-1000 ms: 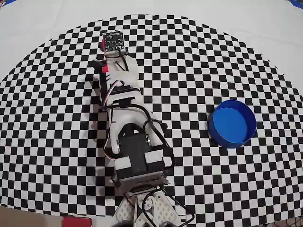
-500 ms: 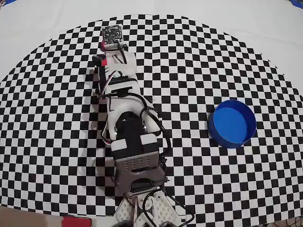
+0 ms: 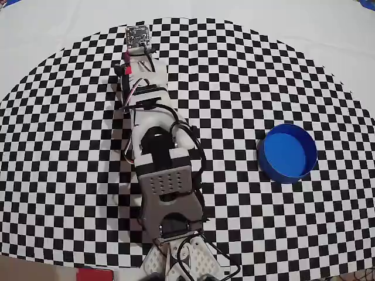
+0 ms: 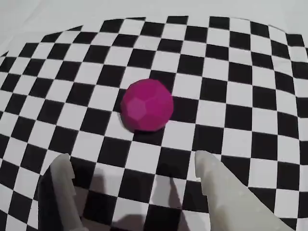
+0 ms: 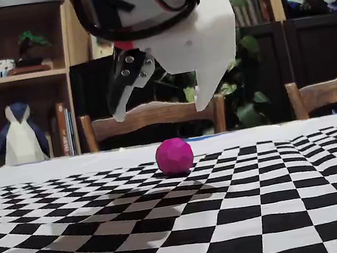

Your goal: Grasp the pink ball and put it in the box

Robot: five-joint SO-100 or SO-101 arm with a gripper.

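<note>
Blue box (image 3: 287, 153) sits at 3 o'clock of the arm in the overhead view, well apart. Gripper (image 5: 161, 111) hovers short of and higher than the pink ball (image 4: 147, 106), jaws wide, empty. We'd advance toward 12 o'clock in the wrist view, descend straddling it, then close.

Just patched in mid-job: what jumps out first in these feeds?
The pink ball sits alone on the checkered cloth, ahead of and lower than the open gripper, which hangs short of it without touching. In the wrist view both fingertips frame the ball. The blue box stands empty, far right in the overhead view.
</note>
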